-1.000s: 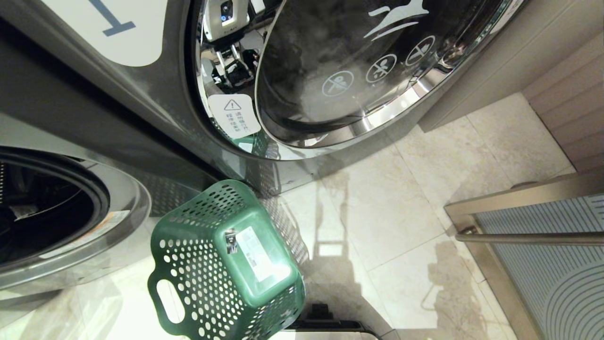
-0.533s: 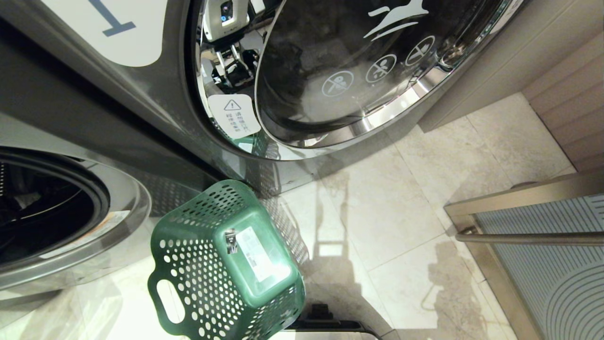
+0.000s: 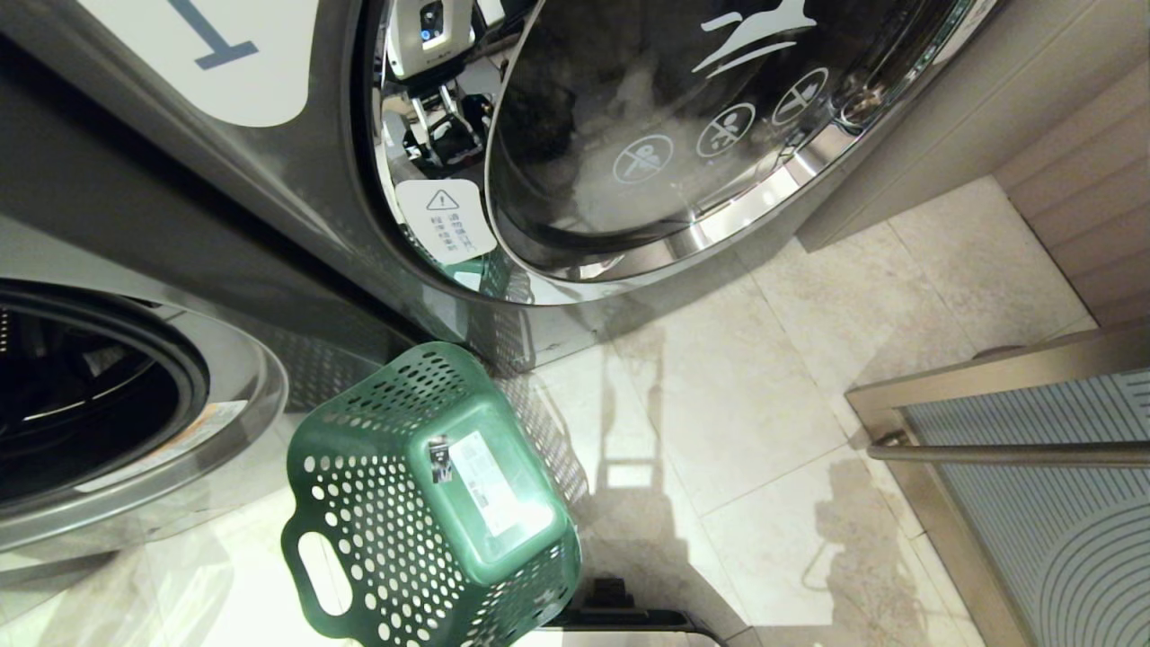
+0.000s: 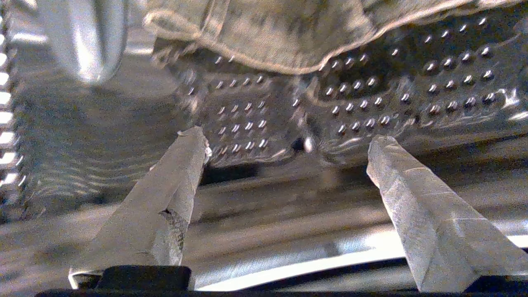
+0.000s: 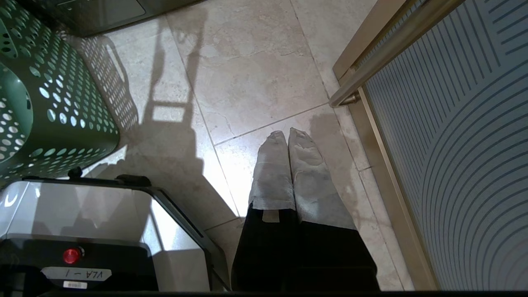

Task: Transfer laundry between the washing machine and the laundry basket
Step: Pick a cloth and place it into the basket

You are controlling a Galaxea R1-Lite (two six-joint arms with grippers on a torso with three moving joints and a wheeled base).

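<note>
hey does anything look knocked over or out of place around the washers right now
No: the laundry basket stands upright on the floor, its open top facing up toward the head camera, so laundry could be dropped into it. The laundry lies in the perforated drum, beyond the open left gripper.

a blue "1" stands on the white label [image 3: 225, 54] of the machine with the closed door, and the robot base's tag [image 5: 76, 273] seems to read "vla-1".
</note>
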